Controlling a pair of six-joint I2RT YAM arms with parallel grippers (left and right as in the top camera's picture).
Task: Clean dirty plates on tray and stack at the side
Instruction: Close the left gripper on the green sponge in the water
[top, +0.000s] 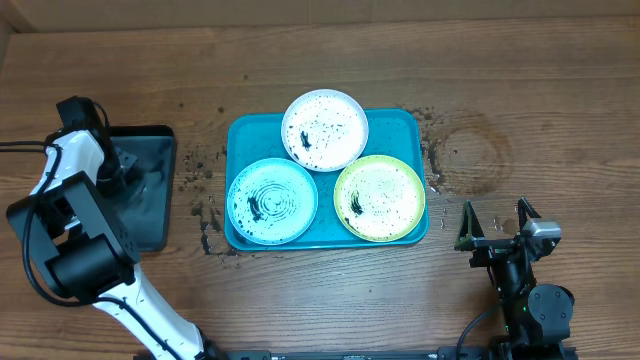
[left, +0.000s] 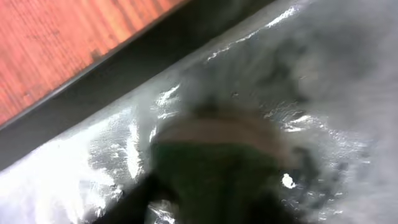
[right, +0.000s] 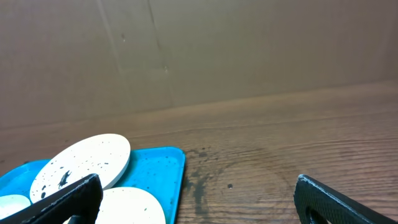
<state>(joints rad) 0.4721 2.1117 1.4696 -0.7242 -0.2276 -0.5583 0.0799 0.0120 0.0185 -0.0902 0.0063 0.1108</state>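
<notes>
Jaws of right hand (top: 494, 210) wide apart, empty, near tray (top: 405, 125).

**Arm hardware, visual check**

Left arm (top: 62, 165): white shells, black joint housings, thin black cable looping off the side. Right arm (top: 540, 300): all black, grey block at wrist. Right tool (top: 495, 225): black fingers, green trim.

Overhead looks straight down on the whole counter (top: 330, 300). The left wrist view is pressed close and blurred. The right wrist view looks low across the counter, sharing the teal tray (right: 163, 167) with overhead.
</notes>
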